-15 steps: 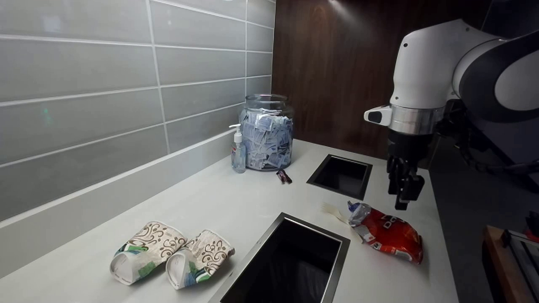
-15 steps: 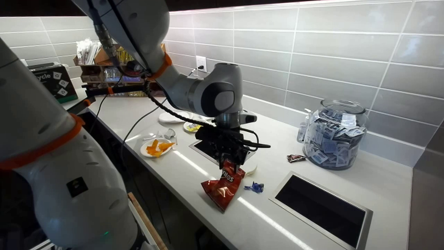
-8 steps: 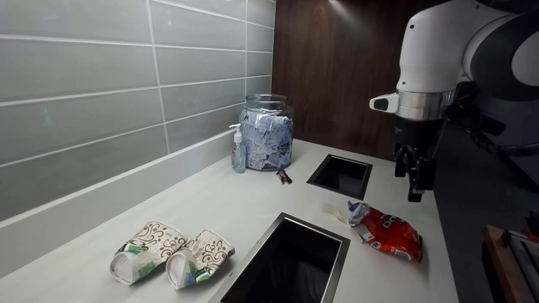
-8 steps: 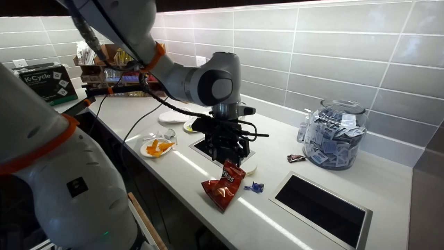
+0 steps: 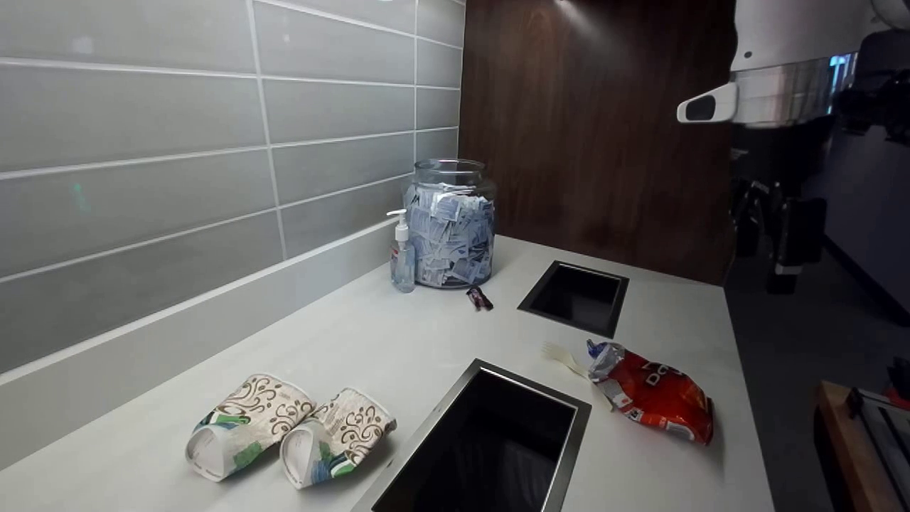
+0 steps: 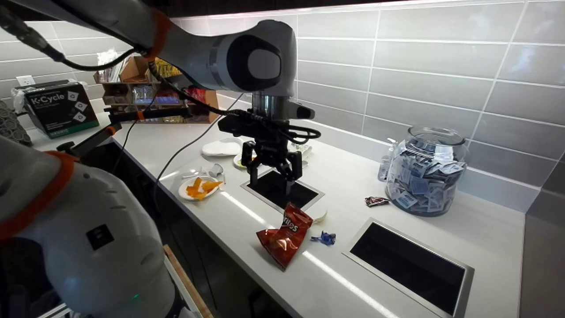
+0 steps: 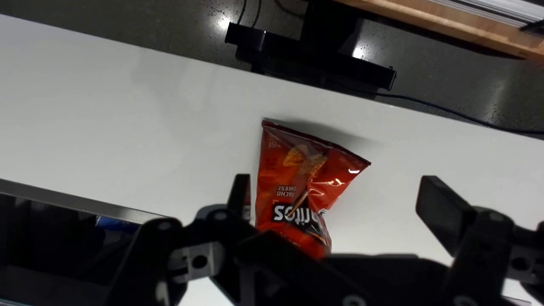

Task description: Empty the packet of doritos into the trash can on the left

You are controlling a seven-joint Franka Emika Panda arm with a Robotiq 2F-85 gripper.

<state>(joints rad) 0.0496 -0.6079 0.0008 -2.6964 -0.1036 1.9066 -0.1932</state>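
The red Doritos packet, in an exterior view (image 5: 657, 398), lies crumpled on the counter. It also shows in an exterior view (image 6: 286, 236) and in the wrist view (image 7: 284, 170). Its silver end faces a pale fork (image 5: 565, 357). My gripper (image 6: 271, 184) is open and empty, raised above the counter. In the wrist view the gripper (image 7: 335, 187) has its fingers wide apart; the packet shows below, partly hidden. Two framed rectangular openings are set in the counter: one beneath my gripper (image 6: 320, 194), one nearer the jar (image 6: 397, 284). The wrist view shows an opening's rim (image 7: 85, 206).
A big glass jar of sachets (image 6: 426, 181) and a pump bottle (image 5: 402, 259) stand near the tiled wall. Two crushed paper cups (image 5: 256, 419) lie by an opening. A blue wrapper (image 6: 325, 238), a dark wrapper (image 6: 376, 201) and orange pieces (image 6: 198, 189) lie on the other side.
My gripper has risen from beside the packet, moving up and right in one exterior picture and up and left in another, its fingers now showing spread. The packet has not moved.
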